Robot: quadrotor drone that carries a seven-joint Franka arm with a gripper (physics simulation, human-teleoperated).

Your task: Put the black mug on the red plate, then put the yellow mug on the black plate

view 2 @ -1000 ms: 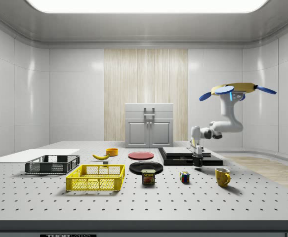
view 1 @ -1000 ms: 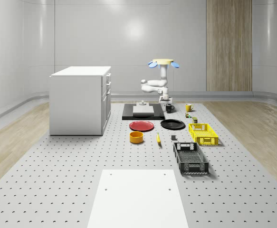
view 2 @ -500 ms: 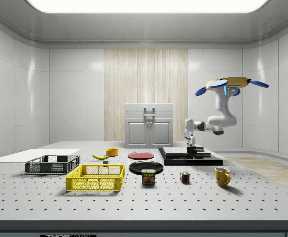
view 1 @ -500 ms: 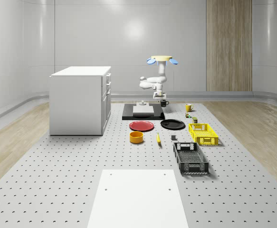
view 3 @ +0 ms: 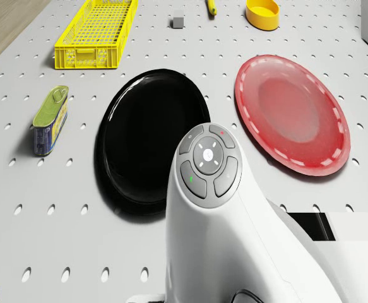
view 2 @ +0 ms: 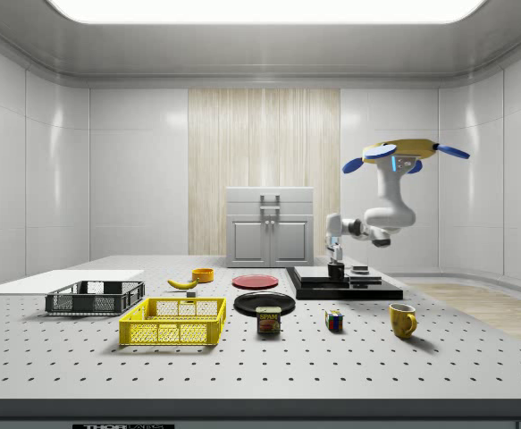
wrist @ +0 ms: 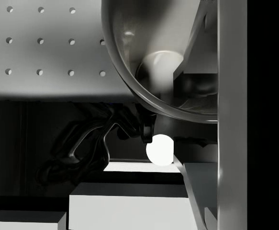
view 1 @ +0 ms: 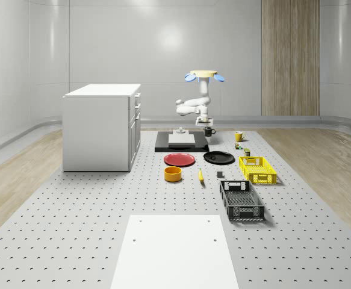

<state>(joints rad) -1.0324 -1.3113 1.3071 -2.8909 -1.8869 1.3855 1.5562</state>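
The gripper (view 2: 336,263) is seen closed on the black mug (view 1: 208,130), which is held in the air above the black platform (view 2: 344,288) at the far end of the worktop (view 1: 91,205); in the wrist view the mug's rim and shiny inside (wrist: 163,57) lie close against the camera. The arm (view 2: 381,214) is bent back up to the drone (view 1: 203,75), which hovers above the platform's far side, clear of any surface. The red plate (view 1: 179,159) lies on the worktop just in front of the platform, and the black plate (view 1: 218,157) lies just beside it, toward the whole-scene view's right; both plates are bare. In the drone view the arm's white housing (view 3: 210,165) partly covers the black plate (view 3: 147,142), with the red plate (view 3: 291,120) beside it. The yellow mug (view 2: 402,319) stands upright on the worktop, apart from the platform on the whole-scene view's right. A tin (view 2: 268,319) and a small coloured cube (view 2: 333,320) are set near the yellow crate (view 1: 257,169). A black crate (view 1: 241,200), an orange bowl (view 1: 173,174), a banana (view 2: 182,283) and a white cabinet (view 1: 102,125) are also present.
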